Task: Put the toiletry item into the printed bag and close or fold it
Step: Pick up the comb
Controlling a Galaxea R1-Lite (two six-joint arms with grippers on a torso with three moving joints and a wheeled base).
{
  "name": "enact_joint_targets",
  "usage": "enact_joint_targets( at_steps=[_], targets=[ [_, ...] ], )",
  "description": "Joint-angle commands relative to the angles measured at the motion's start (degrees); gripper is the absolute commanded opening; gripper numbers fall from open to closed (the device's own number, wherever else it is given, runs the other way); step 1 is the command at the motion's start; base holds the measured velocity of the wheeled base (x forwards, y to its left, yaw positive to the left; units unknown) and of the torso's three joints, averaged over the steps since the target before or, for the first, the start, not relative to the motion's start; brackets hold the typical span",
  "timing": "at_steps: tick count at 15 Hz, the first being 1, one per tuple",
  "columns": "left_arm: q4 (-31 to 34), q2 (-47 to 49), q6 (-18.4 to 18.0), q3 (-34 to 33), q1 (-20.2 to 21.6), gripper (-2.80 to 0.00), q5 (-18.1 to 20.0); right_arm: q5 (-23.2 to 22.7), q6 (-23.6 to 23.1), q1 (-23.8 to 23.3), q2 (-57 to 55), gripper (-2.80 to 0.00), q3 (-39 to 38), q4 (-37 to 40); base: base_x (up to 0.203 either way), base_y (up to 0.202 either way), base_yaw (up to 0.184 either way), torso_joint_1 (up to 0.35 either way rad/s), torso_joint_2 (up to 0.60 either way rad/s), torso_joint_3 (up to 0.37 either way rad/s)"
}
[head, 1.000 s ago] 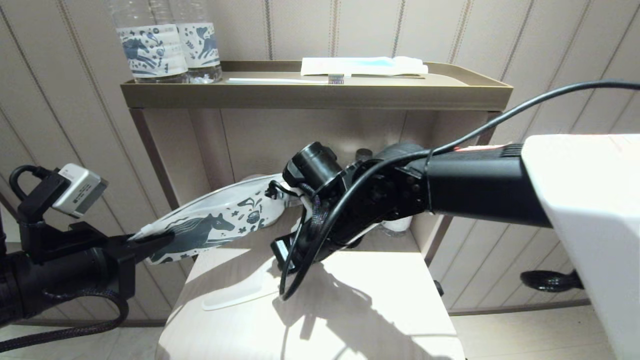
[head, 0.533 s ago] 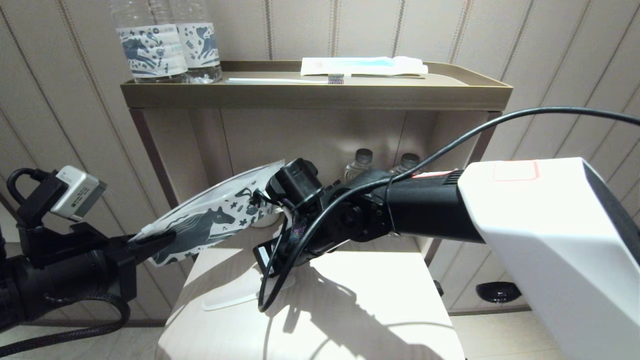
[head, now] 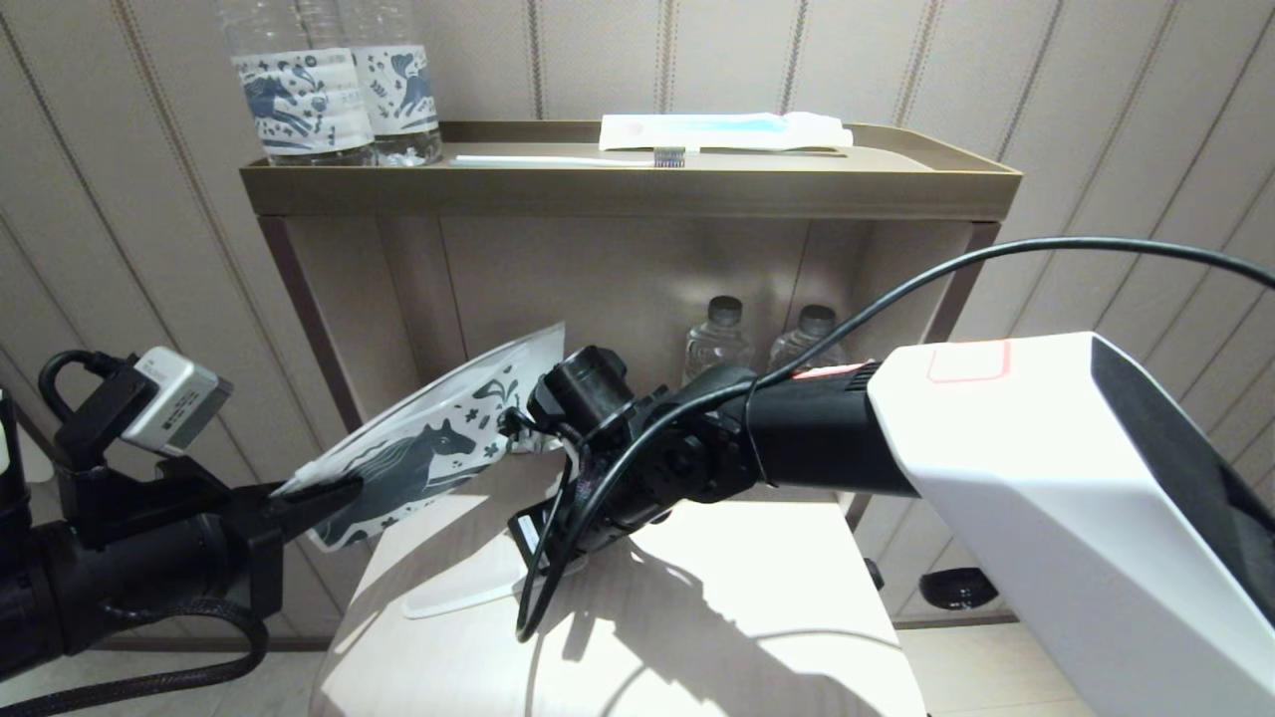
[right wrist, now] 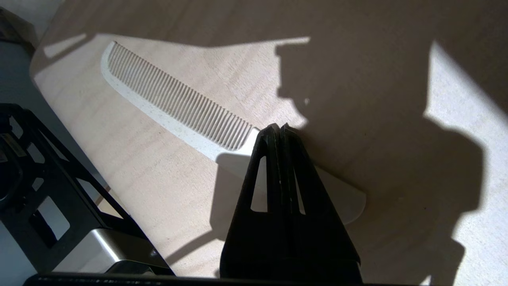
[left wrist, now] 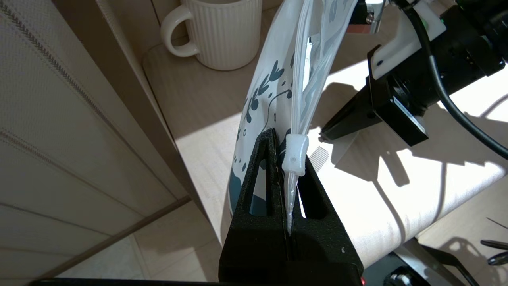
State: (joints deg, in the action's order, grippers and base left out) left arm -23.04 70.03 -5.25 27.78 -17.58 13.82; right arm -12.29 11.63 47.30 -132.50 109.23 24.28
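Observation:
The printed bag (head: 438, 448) hangs tilted over the table's left edge, and my left gripper (head: 319, 493) is shut on its zip end. In the left wrist view the fingers (left wrist: 254, 167) pinch the bag (left wrist: 262, 87) just below the white zip slider (left wrist: 294, 153); the zip strips part slightly farther up. The white comb (head: 448, 597) lies flat on the table. My right gripper (right wrist: 279, 128) is shut with nothing in it. Its tips are right at the comb (right wrist: 170, 99), where the teeth meet the handle; I cannot tell if they touch.
The pale table (head: 747, 617) ends close on the left. A ribbed mug (left wrist: 222, 31) stands at the back left, two small bottles (head: 717, 339) behind. On the upper shelf (head: 628, 189) are two labelled bottles (head: 299, 90), a toothbrush (head: 558, 159) and a wrapped packet (head: 717, 129).
My right arm has swung left and lower, bringing its shut gripper down to the comb. The left gripper has shifted a little right with the bag, which now tilts more steeply.

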Motion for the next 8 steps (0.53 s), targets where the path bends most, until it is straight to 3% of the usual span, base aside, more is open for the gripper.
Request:
enact_joint_targets(
  at_steps=[1, 8],
  targets=[
    [-0.2, 0.2, 0.0, 0.0, 0.0, -2.80, 0.1, -0.1, 0.1, 0.0, 0.4, -2.80, -1.2, 0.1, 0.000, 0.000, 0.000, 0.000, 0.00, 0.000],
    [-0.2, 0.9, 0.1, -0.1, 0.0, -2.80, 0.2, -0.1, -0.2, -0.6, 2.4, -2.80, -5.5, -0.3, 0.000, 0.000, 0.000, 0.000, 0.00, 0.000]
  ],
)
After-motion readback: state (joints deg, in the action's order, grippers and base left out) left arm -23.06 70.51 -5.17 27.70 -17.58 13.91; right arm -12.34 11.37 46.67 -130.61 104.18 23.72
